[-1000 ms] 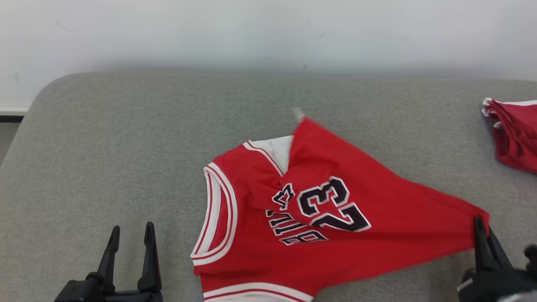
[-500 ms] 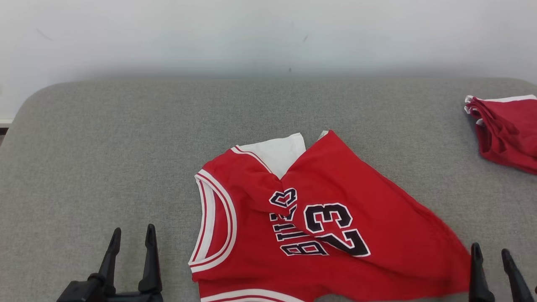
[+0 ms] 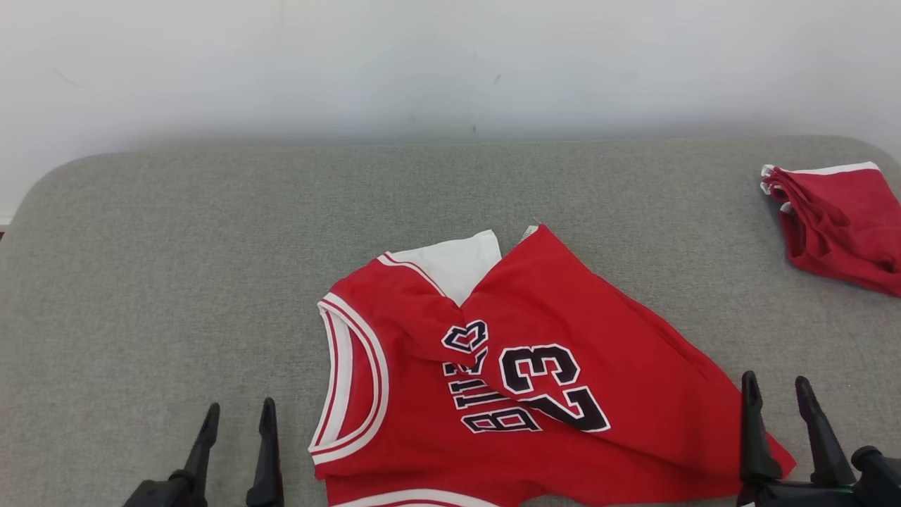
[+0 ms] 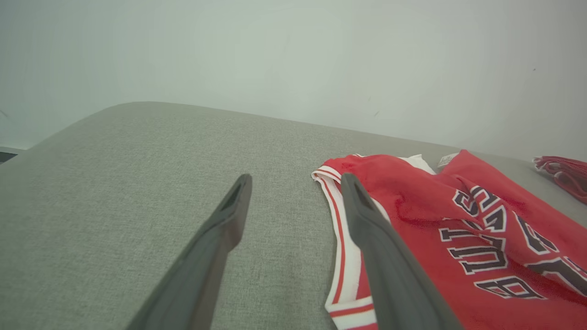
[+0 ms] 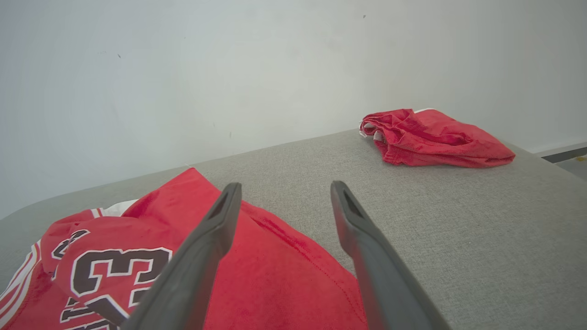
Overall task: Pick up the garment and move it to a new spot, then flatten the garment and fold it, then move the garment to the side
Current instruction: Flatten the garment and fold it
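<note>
The garment [image 3: 535,380] is a red basketball jersey with white trim and a black "23". It lies crumpled on the grey padded surface [image 3: 176,267], one flap folded over its chest, and it also appears in both wrist views [image 4: 458,229] [image 5: 275,256]. My right gripper [image 3: 778,387] stands open at the jersey's lower right corner, holding nothing, its fingers [image 5: 211,238] well above the cloth's edge. My left gripper [image 3: 239,415] is open too, empty, left of the jersey's armhole trim [image 4: 341,256].
A second red cloth [image 3: 838,225] lies bunched at the far right of the surface [image 5: 435,137]. A pale wall [image 3: 450,63] runs behind the surface. Bare grey padding spreads to the left and behind the jersey.
My right gripper has opened and let go of the jersey's corner, and the stretched cloth has settled flat. The head camera has shifted, so the whole scene sits slightly differently.
</note>
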